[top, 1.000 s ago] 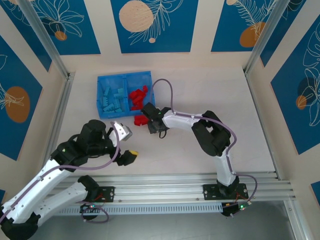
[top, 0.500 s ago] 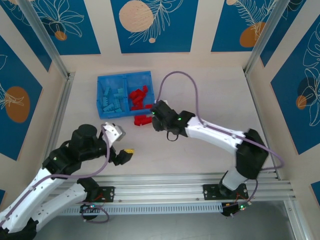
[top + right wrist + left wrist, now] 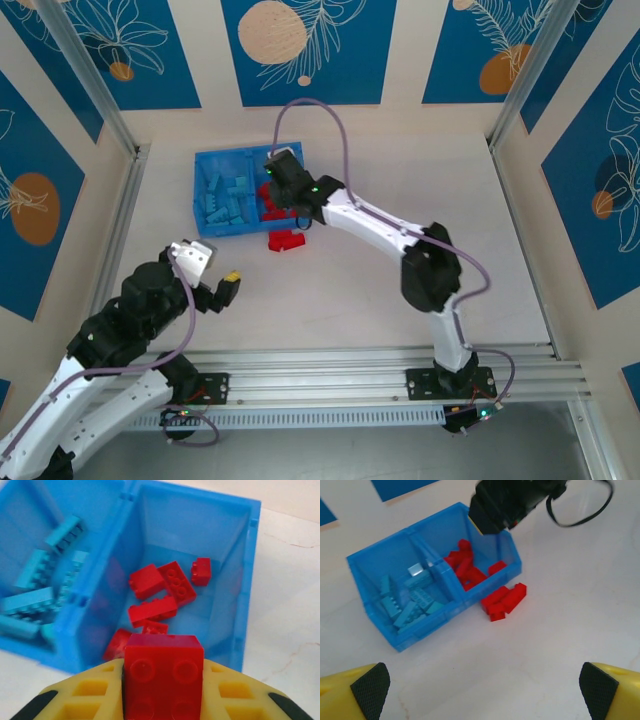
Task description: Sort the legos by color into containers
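The right gripper (image 3: 163, 700) was clamped on a square red plastic brick (image 3: 163, 667), held above the right compartment of the shallow blue plastic tray (image 3: 248, 550), where loose red bricks (image 3: 161, 587) lay. Light teal bricks (image 3: 407, 602) lay in the left compartment. A small cluster of red bricks (image 3: 504, 601) sat on the white table (image 3: 560, 640) just outside the tray's near wall, beside the right compartment. The left gripper (image 3: 483, 692) hung well apart from the tray, jaws wide apart and empty.
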`<state>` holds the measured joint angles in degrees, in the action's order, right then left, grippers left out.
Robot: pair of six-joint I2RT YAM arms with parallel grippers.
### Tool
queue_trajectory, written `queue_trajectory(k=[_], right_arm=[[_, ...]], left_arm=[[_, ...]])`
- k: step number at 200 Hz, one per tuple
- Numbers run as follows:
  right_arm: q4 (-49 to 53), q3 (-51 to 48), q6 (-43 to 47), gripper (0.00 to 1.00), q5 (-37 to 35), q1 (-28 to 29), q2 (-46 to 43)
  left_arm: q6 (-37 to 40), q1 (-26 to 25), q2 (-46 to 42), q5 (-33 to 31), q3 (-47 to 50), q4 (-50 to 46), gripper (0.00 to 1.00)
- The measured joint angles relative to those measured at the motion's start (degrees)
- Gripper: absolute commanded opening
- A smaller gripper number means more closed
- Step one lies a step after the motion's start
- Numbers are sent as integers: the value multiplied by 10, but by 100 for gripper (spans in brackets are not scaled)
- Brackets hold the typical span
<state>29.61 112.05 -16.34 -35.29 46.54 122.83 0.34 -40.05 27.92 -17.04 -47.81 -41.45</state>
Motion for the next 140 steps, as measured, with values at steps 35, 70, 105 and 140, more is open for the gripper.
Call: queue_trajectory(k=[35, 70, 105, 140], right_arm=[[72, 122, 12, 40, -17, -10, 119], [132, 223, 20, 53, -20, -14, 181], [155, 253, 19, 50, -20, -14, 175], [161, 181, 11, 50, 5, -13, 97]], left_arm=[[-3, 0, -4, -23, 0, -1, 100], [-4, 0, -4, -26, 1, -2, 100], [-4, 0, 7, -26, 1, -2, 100], [-32, 0, 38, -37, 3, 0, 100]])
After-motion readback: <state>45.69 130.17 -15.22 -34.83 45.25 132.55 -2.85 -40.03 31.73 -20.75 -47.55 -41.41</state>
